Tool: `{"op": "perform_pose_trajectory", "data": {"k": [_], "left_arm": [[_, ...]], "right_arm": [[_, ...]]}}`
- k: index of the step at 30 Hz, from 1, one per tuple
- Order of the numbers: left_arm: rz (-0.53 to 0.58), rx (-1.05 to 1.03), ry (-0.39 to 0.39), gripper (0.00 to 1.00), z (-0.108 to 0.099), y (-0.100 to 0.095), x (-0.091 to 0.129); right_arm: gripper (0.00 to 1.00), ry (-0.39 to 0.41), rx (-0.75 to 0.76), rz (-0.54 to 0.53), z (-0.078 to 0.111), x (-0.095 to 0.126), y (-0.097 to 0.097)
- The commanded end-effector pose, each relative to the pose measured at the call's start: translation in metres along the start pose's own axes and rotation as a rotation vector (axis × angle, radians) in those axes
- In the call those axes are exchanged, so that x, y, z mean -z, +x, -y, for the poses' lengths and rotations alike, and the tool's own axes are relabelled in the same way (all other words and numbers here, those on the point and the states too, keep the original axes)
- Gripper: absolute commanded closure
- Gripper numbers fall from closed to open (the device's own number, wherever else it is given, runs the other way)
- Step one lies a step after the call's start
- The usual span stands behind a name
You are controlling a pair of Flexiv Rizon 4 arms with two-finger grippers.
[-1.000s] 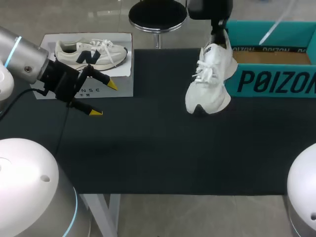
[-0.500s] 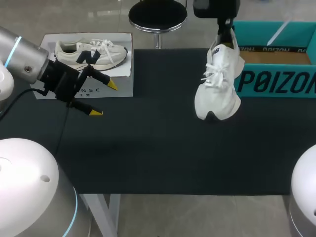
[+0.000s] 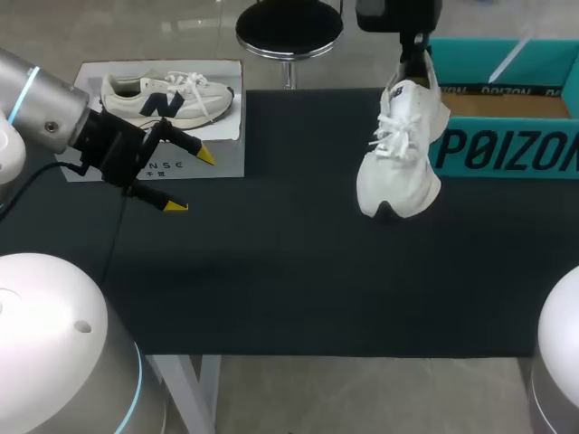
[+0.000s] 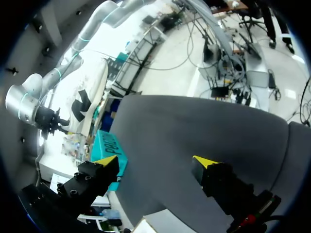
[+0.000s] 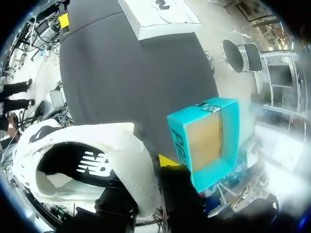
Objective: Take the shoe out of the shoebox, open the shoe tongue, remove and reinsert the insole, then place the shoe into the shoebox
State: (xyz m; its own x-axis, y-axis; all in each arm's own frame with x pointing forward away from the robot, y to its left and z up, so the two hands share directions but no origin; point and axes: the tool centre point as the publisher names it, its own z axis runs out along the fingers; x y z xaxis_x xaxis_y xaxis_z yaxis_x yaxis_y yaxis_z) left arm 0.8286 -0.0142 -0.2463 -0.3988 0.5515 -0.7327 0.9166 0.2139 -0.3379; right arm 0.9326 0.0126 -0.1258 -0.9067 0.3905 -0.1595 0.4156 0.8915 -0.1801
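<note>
Hanging shoe (image 3: 398, 158), heel in right pincer (image 3: 414, 68), beside shoebox (image 3: 507, 149)

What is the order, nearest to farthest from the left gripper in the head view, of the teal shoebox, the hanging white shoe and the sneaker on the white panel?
From the left gripper:
1. Sneaker on the white panel, just beyond it, far left.
2. White shoe, hanging right of the middle.
3. Teal shoebox, far right corner.
</note>
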Motion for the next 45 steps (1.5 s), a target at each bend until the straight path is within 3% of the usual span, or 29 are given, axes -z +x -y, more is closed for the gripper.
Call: {"op": "perform_pose_trajectory", "data": {"k": [1,6,9,13,29,31,34,38,45], "left_arm": [[-0.003,0.000,-0.002,0.00,0.000,0.000,0.000],[-0.003,0.000,-0.002,0.00,0.000,0.000,0.000],[-0.003,0.000,-0.002,0.00,0.000,0.000,0.000],[-0.003,0.000,-0.002,0.00,0.000,0.000,0.000],[-0.003,0.000,-0.002,0.00,0.000,0.000,0.000],[-0.003,0.000,-0.002,0.00,0.000,0.000,0.000],[-0.003,0.000,-0.002,0.00,0.000,0.000,0.000],[-0.003,0.000,-0.002,0.00,0.000,0.000,0.000],[-0.003,0.000,-0.002,0.00,0.000,0.000,0.000]], "right_arm": [[1.00,-0.071,-0.127,-0.063,0.036,-0.015,-0.035],[1.00,-0.112,-0.329,-0.071,0.079,-0.026,-0.069],[1.00,-0.077,-0.422,-0.083,0.101,-0.038,-0.087],[1.00,-0.114,-0.516,-0.075,0.117,-0.050,-0.107],[1.00,-0.114,-0.516,-0.075,0.117,-0.050,-0.107],[1.00,-0.122,-0.571,-0.108,0.115,-0.058,-0.109],[1.00,-0.073,-0.671,-0.127,0.119,-0.069,-0.118],[1.00,-0.097,-0.779,-0.186,0.128,-0.086,-0.140],[1.00,-0.026,-0.906,-0.175,0.138,-0.089,-0.172]]}}
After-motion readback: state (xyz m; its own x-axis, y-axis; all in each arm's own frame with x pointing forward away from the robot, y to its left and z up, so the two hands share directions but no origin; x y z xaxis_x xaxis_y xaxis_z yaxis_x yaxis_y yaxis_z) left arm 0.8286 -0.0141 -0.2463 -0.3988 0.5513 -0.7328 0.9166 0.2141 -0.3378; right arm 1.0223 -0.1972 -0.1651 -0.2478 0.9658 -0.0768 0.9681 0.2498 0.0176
